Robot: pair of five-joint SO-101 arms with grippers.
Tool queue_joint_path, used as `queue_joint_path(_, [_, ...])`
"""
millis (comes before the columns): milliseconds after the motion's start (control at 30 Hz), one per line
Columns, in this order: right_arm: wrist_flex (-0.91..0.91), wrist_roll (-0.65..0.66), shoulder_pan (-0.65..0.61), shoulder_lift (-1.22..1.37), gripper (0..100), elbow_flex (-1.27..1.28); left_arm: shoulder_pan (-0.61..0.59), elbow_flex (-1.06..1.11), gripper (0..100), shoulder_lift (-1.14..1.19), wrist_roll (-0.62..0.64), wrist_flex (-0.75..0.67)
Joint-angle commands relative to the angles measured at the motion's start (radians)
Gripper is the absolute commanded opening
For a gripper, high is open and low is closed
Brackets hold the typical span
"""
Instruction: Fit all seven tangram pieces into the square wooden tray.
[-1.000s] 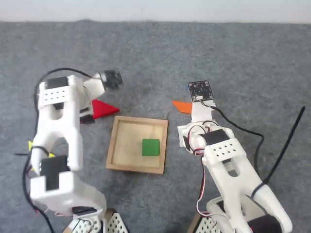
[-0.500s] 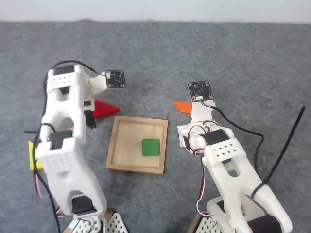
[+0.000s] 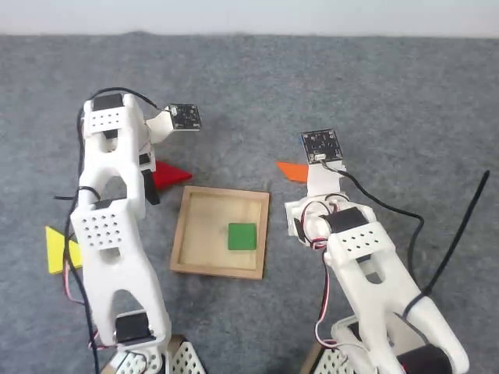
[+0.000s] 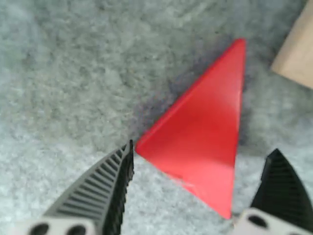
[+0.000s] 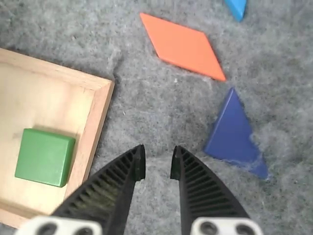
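Nearest the arm bases, the yellow piece [image 3: 56, 248] now lies uncovered at the left edge of the high view, because the left arm [image 3: 109, 234] has unfolded and stretched away from its base over the last second. That brings the left pincer [image 4: 203, 149] over the red triangle [image 4: 205, 132], its jaws spread wide, one on either side of the piece and not yet gripping it. This looks like the set-up for the next pick. The right pincer [image 5: 157, 149] has not moved and hangs over the grey counter [image 3: 390, 93] with only a slim gap between its jaws, holding nothing.

In mid-frame sits the tray [image 3: 181, 234], with only the green square [image 3: 242, 236] inside, so six pieces remain outside.

Just beyond the tray's upper left corner lies the red triangle, flat on the counter. One sharp corner points right in the high view, toward that tray corner. Its longest edge runs from this corner back toward one jaw, and its blunt corner sits just beside the other.

Farther off, beyond the tray's upper right corner, lie the dark blue triangle [image 5: 232, 129], the orange parallelogram [image 5: 183, 46] and a light blue piece [image 5: 236, 7].
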Motion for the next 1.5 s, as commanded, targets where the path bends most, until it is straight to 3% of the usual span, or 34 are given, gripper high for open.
queue_joint_path(0, [-0.007,0.021,0.01,-0.053,10.8,-0.011,0.009,-0.065,40,0.012,0.015,0.014])
queue_joint_path(233, [-0.007,0.021,0.01,-0.053,10.8,-0.011,0.011,-0.068,38,0.025,0.015,0.025])
queue_joint_path(533, [-0.007,0.021,0.01,-0.053,10.8,-0.012,0.014,-0.127,21,0.025,0.012,0.186])
queue_joint_path(867, [-0.007,0.021,0.012,-0.053,10.8,-0.012,0.012,-0.14,21,0.025,0.012,0.204])
queue_joint_path(1100, [-0.007,0.021,0.01,-0.053,10.8,-0.012,0.017,-0.249,34,0.028,0.014,0.198])
queue_joint_path(1467, [-0.008,0.021,0.012,-0.053,10.8,-0.012,0.123,-0.289,34,0.063,0.008,0.196])
